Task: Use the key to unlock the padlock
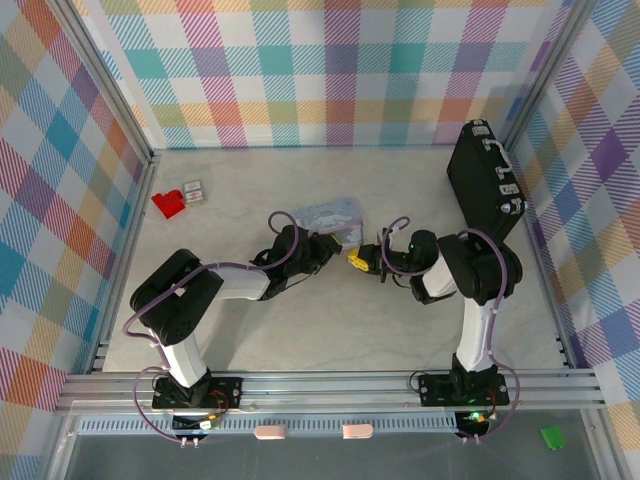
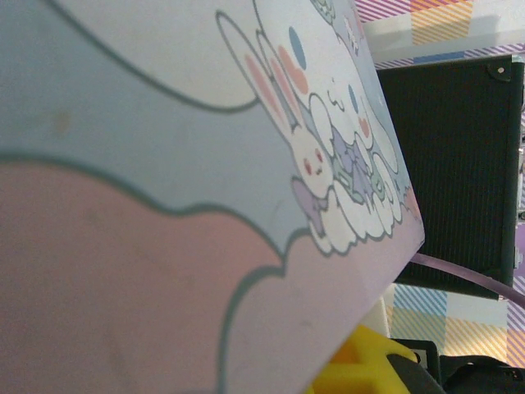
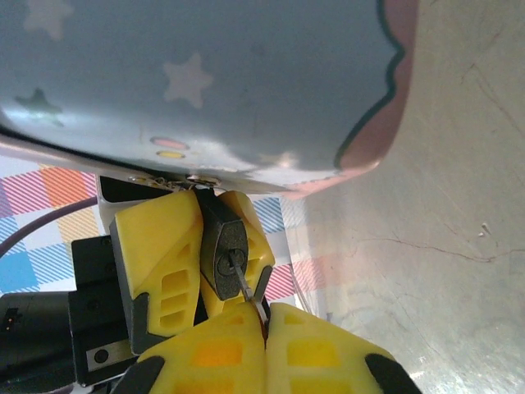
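Note:
In the right wrist view the padlock [image 3: 223,250] shows its dark keyhole face and hangs from the hasp of a pastel cartoon tin [image 3: 213,82]. My left gripper [image 1: 347,256] is shut on the padlock, one yellow finger [image 3: 157,267] on each side of it. My right gripper [image 3: 266,318] is shut on the key [image 3: 244,285], and the thin blade's tip sits in the keyhole. From above, the two grippers meet nose to nose at the tin's front right corner [image 1: 352,236]. The tin's lid [image 2: 205,205] lies close across the left wrist view.
A black briefcase [image 1: 485,180] stands at the right wall, behind the right arm. A red plastic piece [image 1: 168,203] and a small card lie at the far left. Plaid walls enclose the marble tabletop [image 1: 330,330], which is bare in front.

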`<state>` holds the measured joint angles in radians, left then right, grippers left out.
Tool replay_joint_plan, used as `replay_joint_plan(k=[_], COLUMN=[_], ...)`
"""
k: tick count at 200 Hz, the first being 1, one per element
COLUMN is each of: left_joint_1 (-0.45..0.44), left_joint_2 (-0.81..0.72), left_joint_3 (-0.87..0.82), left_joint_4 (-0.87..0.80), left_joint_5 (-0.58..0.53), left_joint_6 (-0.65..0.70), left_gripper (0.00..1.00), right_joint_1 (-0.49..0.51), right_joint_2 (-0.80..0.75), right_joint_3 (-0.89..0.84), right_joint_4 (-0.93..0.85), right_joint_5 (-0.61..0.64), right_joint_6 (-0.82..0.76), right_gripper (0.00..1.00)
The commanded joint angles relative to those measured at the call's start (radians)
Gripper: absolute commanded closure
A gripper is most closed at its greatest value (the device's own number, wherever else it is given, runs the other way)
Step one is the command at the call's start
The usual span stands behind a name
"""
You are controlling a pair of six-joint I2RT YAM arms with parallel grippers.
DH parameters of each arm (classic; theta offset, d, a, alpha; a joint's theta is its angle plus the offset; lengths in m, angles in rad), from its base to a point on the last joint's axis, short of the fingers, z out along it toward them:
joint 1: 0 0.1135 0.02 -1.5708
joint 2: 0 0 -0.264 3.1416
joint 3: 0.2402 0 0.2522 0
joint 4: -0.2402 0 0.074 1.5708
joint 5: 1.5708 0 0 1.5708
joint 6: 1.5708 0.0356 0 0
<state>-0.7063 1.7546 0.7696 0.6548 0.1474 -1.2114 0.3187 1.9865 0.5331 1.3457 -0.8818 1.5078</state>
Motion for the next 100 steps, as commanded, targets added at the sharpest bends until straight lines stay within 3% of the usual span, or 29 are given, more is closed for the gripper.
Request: replay_joint_plan(k=[1,100], left_joint_1=[-0.114,-0.134], left_joint_2=[-0.043,-0.023], left_joint_3=[0.052,0.093], left_joint_4=[0.113,0.105], left_joint_5=[0.293,0.305], left_joint_6=[-0.004,-0.009], left_gripper=[1.0,1.0], right_joint_1=[0.016,0.044], right_joint_2=[0.015,-0.044], right_joint_3=[0.065,0.084], right_joint_4=[0.061,0.061], right_joint_5=[0.086,0.07], right_joint_6=[0.008,-0.065], right_gripper=[1.0,1.0])
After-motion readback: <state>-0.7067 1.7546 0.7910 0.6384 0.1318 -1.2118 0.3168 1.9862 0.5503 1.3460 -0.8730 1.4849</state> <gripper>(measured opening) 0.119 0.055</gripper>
